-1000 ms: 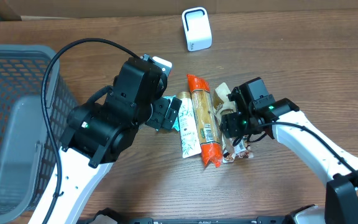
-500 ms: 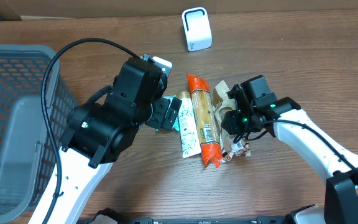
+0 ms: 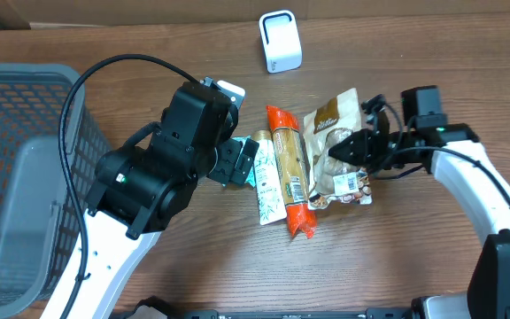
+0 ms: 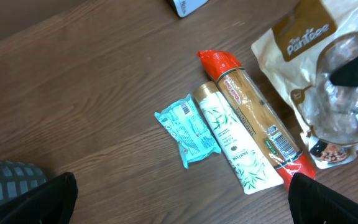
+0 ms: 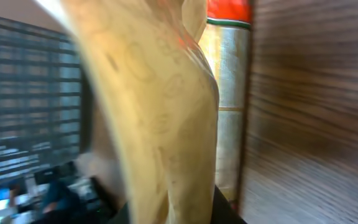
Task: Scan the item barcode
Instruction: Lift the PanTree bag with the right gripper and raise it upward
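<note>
Right of the row of packages on the tabletop, the right hand is pinching the beige pouch around mid-length, reaching in from the robot's right. The right wrist view is showing tan film down the middle of the frame. The pouch is lying with its long axis running from the far side of the tabletop toward the robot. Its printed top end is pointing away, and a white label is sitting at the near end, likely the barcode though too small to read. Whether that near end is resting on the wood or hanging just clear, I cannot tell.

To the robot's left of the pouch, an orange-ended pack, a green-and-white tube and a teal packet are lying side by side, with the pack just beside the pouch. The left hand is hovering over the teal packet with its fingers spread wide, gripping nothing.

The scanner is standing well apart, farther from the robot than the pouch and off toward the robot's left. Both hands are sitting about equally far from it, but the right one is holding the item, so the coming move is probably falling to that arm. That would mean sweeping away from the robot and leftward, past the far end of the orange-ended pack. The pouch would also need turning, since its labelled end is pointing away from the scanner.
</note>
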